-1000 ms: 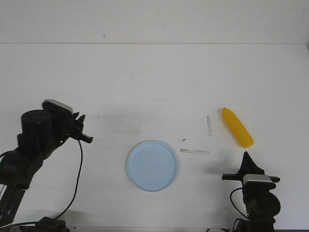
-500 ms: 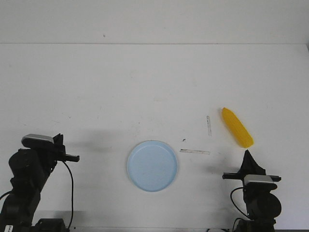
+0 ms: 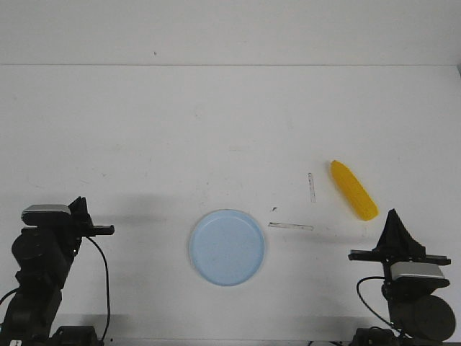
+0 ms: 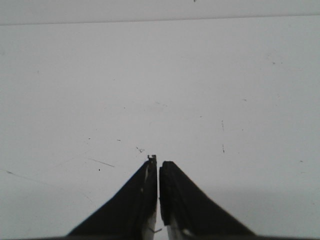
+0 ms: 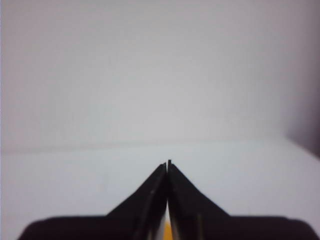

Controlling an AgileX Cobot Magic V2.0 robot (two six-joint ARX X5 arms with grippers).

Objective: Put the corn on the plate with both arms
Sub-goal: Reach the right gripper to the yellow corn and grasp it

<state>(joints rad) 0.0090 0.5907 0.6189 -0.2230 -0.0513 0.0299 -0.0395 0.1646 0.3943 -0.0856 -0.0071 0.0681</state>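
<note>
The yellow corn (image 3: pixel 353 189) lies on the white table at the right, slanting from far-left to near-right. The pale blue plate (image 3: pixel 227 247) sits empty near the front middle. My right gripper (image 3: pixel 394 215) is shut and empty, low at the near right, its tip just to the right of the corn's near end. In the right wrist view its fingers (image 5: pixel 167 164) are together, with a sliver of yellow corn (image 5: pixel 168 233) showing low between them. My left gripper (image 3: pixel 77 203) is shut and empty at the near left, far from the plate; the left wrist view (image 4: pixel 158 162) shows only bare table ahead.
Two thin pale strips lie on the table, one (image 3: pixel 291 226) between plate and corn and one (image 3: pixel 312 187) just left of the corn. The table's far edge (image 3: pixel 230 65) meets a white wall. Small scuff marks (image 4: pixel 140 149) dot the surface.
My left arm has dropped and pulled back to the near-left corner. My right arm has shifted to the right, so its tip now sits right of the corn's near end.
</note>
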